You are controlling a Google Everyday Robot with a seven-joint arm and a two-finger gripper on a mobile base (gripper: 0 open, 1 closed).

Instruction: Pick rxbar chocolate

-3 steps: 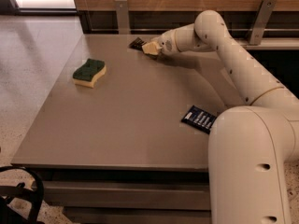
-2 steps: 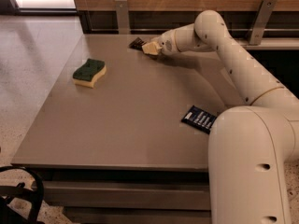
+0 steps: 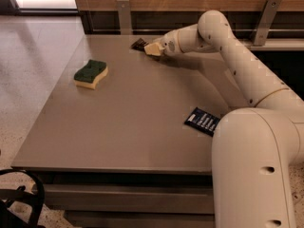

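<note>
The rxbar chocolate [image 3: 138, 44] is a small dark brown-black bar lying at the far edge of the grey table [image 3: 133, 118]. Only its left end shows; the rest is hidden by the gripper. My gripper [image 3: 151, 49] reaches in from the right and sits low over the bar's right end, touching or nearly touching it. The white arm [image 3: 237, 56] stretches back across the right side of the table.
A green and yellow sponge [image 3: 90, 73] lies at the table's left. A dark blue wrapped bar [image 3: 202, 121] lies near the right edge, next to the arm's base [image 3: 256, 170]. A wooden wall with metal brackets [image 3: 124, 14] stands behind the table.
</note>
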